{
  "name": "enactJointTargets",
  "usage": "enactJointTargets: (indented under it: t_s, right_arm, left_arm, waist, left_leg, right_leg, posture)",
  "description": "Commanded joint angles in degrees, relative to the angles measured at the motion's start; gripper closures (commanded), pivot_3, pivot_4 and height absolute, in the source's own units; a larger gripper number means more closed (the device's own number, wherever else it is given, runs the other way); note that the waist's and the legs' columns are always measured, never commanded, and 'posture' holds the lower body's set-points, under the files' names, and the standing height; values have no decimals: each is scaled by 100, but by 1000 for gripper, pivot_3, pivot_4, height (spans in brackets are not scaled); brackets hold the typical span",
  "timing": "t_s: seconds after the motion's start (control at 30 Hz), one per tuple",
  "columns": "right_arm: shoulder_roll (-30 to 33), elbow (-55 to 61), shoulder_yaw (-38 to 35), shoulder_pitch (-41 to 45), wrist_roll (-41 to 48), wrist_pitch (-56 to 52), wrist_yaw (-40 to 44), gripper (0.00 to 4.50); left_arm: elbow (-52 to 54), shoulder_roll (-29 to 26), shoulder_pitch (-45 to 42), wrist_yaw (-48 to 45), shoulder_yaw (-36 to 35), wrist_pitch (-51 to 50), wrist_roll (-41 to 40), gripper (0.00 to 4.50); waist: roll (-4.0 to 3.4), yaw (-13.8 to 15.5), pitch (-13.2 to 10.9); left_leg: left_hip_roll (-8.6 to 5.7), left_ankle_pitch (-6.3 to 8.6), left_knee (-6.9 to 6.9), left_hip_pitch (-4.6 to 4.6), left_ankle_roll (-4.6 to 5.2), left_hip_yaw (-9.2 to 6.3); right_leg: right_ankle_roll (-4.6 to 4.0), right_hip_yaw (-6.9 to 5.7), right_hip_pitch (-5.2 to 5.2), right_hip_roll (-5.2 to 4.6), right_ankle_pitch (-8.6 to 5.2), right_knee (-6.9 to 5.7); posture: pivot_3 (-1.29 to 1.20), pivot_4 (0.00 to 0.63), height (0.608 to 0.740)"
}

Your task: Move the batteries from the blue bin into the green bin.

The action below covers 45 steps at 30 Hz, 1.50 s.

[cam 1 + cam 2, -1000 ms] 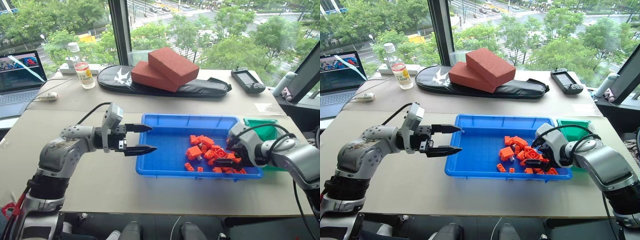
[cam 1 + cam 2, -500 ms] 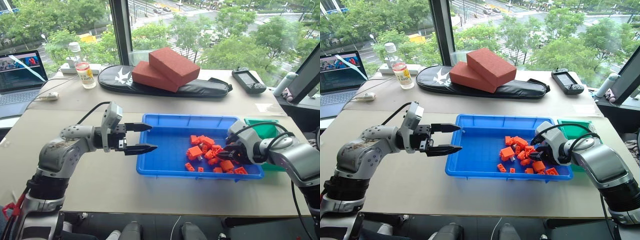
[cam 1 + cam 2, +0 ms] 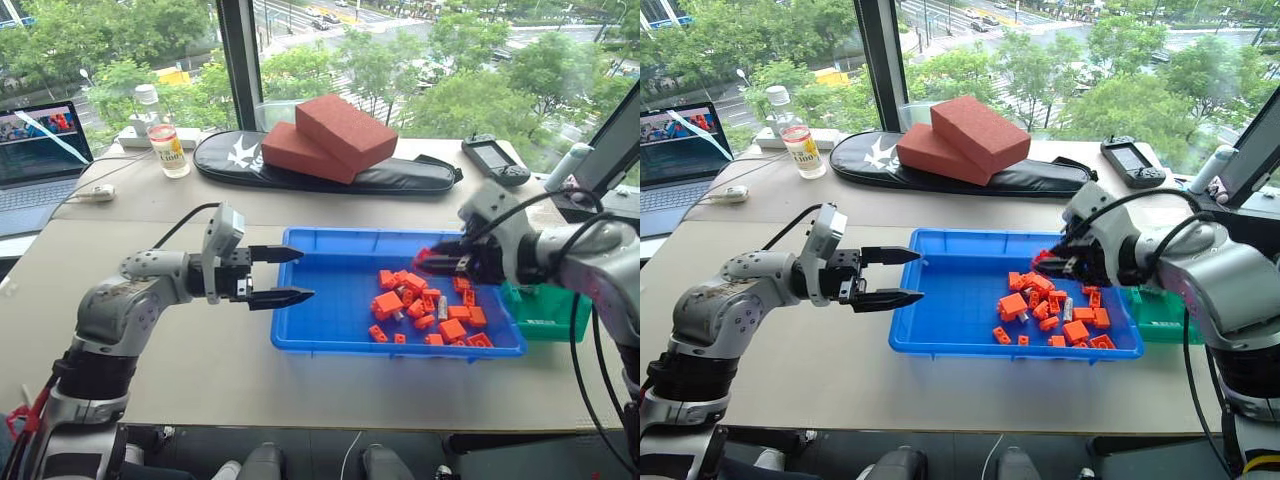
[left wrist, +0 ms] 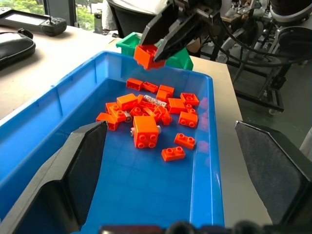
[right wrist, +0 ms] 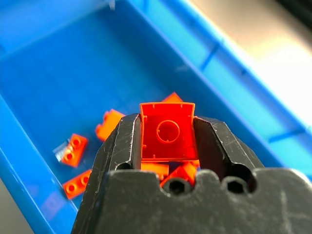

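Trees and a street fill the window behind a beige table [image 3: 200, 360], where the blue bin [image 3: 330, 335] sits at centre frame and the green bin [image 3: 545, 310] touches its right end, handy for short transfers. The right gripper [image 4: 157, 41] hangs above the tray's right half, clamped on an orange toy brick [image 5: 166, 130]; in my judgement it lifts the brick to uncover what lies beneath. The left gripper [image 3: 285, 275] waits at the tray's left rim with fingers spread and nothing between them, out of the way. The batteries [image 4: 152, 100] lie low in the brick pile [image 3: 425, 310] at the tray's right side: thin silvery-grey cylinders, half buried, one beside a large brick [image 4: 146, 131].
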<state>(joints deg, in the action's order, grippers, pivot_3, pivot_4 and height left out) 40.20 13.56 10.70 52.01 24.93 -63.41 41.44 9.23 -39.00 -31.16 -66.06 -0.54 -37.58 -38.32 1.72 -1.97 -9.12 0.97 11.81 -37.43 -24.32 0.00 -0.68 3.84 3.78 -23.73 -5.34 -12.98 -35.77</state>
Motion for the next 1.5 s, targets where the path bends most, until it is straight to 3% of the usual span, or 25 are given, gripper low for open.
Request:
enactJointTargets:
  t_s: [0.03,0.17,0.23,0.27,0.47,0.6,0.67,0.83,1.03,1.5]
  right_arm:
    - [-668,-801,809,264,-613,691,-162,3118]
    - [-904,-1433,1213,344,-1023,1159,-28,3118]
    - [-882,-1545,1284,354,-1170,1266,40,2118]
    - [-864,-1530,1277,337,-1198,1268,90,1998]
    - [-566,-1020,868,191,-1106,1065,369,11]
    - [208,-542,155,-117,-747,972,825,11]
    - [945,-608,-222,-588,-770,1402,1224,11]
    - [2027,-699,-438,-1686,-813,2030,2003,11]
    - [1881,-1186,-37,-1904,-1270,2267,1896,11]
    - [1411,-2339,618,-1378,-2165,2999,2214,11]
  left_arm:
    - [93,31,-80,-22,-26,104,-8,0]
    - [95,55,-87,-26,-17,107,-5,0]
    - [90,61,-89,-21,-19,118,0,0]
    - [89,63,-88,-18,-21,120,0,0]
    - [92,59,-70,-20,-37,119,-9,0]
    - [107,71,-49,-13,-22,119,-2,0]
    - [87,76,-60,-13,-20,116,0,0]
    - [81,93,-31,-30,11,132,11,0]
    - [81,109,-54,-37,42,122,20,0]
    - [170,39,-19,2,-7,53,-12,0]
  waist:
    - [0,-34,0]
    - [-1,-2,-1]
    - [-1,-4,-1]
    - [-1,-9,-1]
    - [-2,-50,-1]
    - [-3,6,-2]
    - [-3,61,-2]
    - [-3,114,-2]
    - [-4,-62,-2]
    - [-5,-11,-2]
  left_leg:
    - [-1,0,1,-6,0,-1]
    - [-12,-4,-11,-52,-6,-10]
    - [-15,-3,-22,-59,-6,-8]
    - [-15,-2,-26,-61,-4,-8]
    - [-7,-2,-27,-60,-4,-11]
    - [-9,-1,-29,-62,-3,-13]
    - [-10,0,-34,-62,-2,-11]
    - [-9,2,-36,-62,1,-1]
    - [-1,3,-35,-49,4,4]
    - [-3,3,-38,-49,3,6]
  right_leg:
    - [-2,0,-12,0,-1,-5]
    - [-3,-6,-59,-12,-1,-33]
    - [-2,-8,-60,-18,-1,-33]
    - [-2,-9,-60,-18,-1,-32]
    - [-3,-9,-61,-6,-1,-32]
    - [-3,-10,-60,-9,-1,-33]
    - [-2,-12,-54,-12,-1,-29]
    - [0,-11,-48,-15,-3,-12]
    - [-3,-1,-52,-3,-4,-27]
    - [-2,-1,-50,-7,-4,-26]
  posture:
    - [0,150,740]
    - [0,150,740]
    - [0,150,740]
    - [0,150,740]
    - [0,150,740]
    - [0,150,740]
    - [0,150,740]
    - [0,150,740]
    - [0,150,740]
    - [0,150,740]
